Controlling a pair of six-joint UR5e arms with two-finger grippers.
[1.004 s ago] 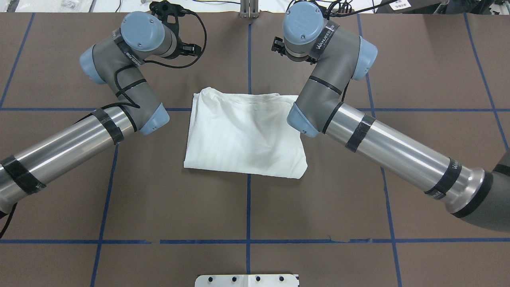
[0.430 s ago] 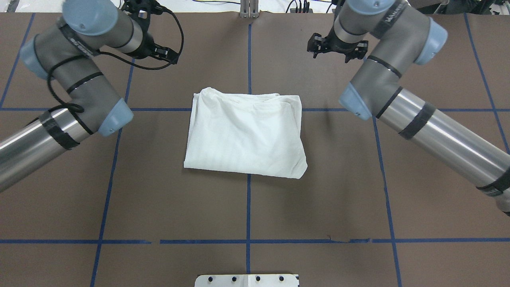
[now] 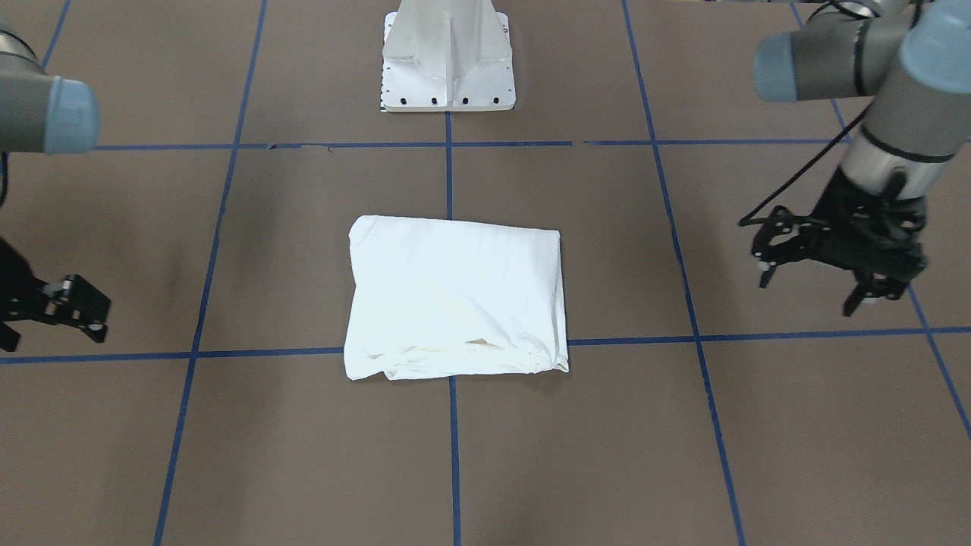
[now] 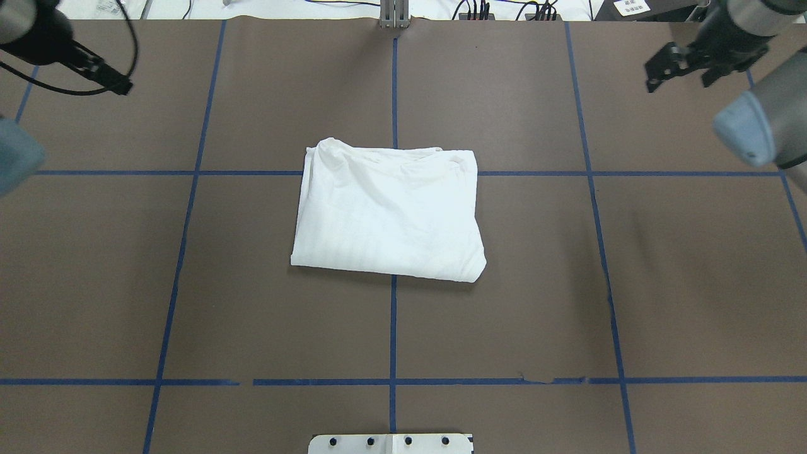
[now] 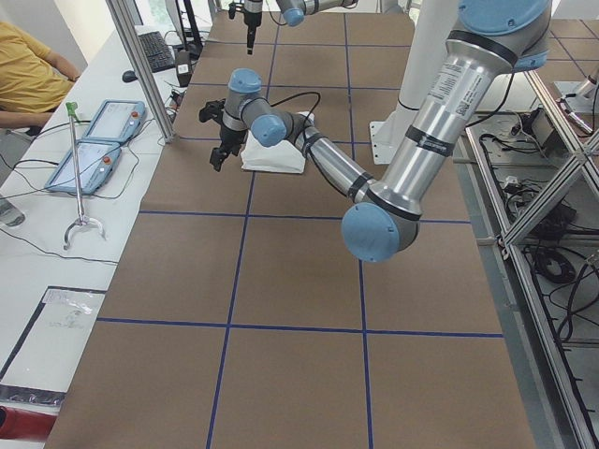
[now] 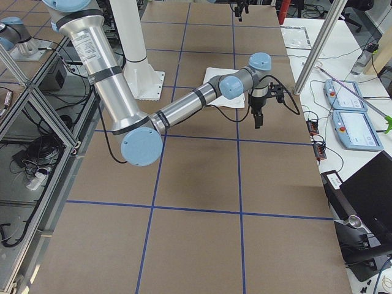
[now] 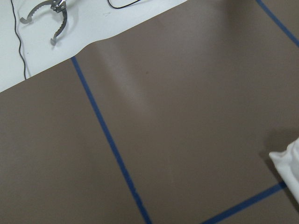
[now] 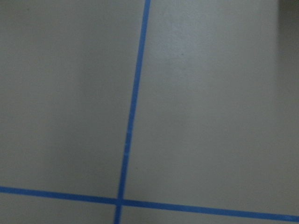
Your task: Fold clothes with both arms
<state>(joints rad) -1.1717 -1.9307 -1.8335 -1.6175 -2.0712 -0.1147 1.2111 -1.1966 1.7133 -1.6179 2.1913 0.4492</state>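
The white T-shirt (image 4: 388,214) lies folded into a rough rectangle at the table's middle, plain white side up. Its text, neck and label are hidden. It also shows in the front-facing view (image 3: 455,296), and one corner shows in the left wrist view (image 7: 289,161). My left gripper (image 3: 808,294) is open and empty, raised above the table well off the shirt's left side. My right gripper (image 4: 681,72) is open and empty, far off the shirt's right side near the table's far edge. Neither touches the shirt.
The brown table cover (image 4: 252,315) carries a grid of blue tape lines. The white pedestal base (image 3: 447,57) stands at the robot's edge. A side table with teach pendants (image 5: 98,140) and a metal stand (image 7: 46,14) lies beyond the far edge.
Both arms have swung outward and away from the shirt, the left toward the far left, the right toward the far right. The shirt has not moved.
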